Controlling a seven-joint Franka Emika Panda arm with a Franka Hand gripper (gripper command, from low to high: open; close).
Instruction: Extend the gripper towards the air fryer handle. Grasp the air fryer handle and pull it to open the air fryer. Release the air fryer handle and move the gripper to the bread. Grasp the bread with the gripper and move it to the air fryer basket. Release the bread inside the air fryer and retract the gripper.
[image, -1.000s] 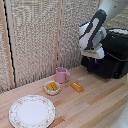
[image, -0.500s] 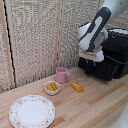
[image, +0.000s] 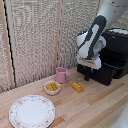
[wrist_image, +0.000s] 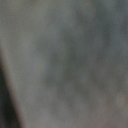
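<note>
At the fryer (image: 112, 62) front, I see the basket (image: 97, 73) drawn out; gripper (image: 88, 75) sits at its handle, jaw state indeterminate; wrist view blurred; bread (image: 77, 87) lies on the table (image: 95, 107) beside bowl (image: 52, 88); transfer remains.
</note>
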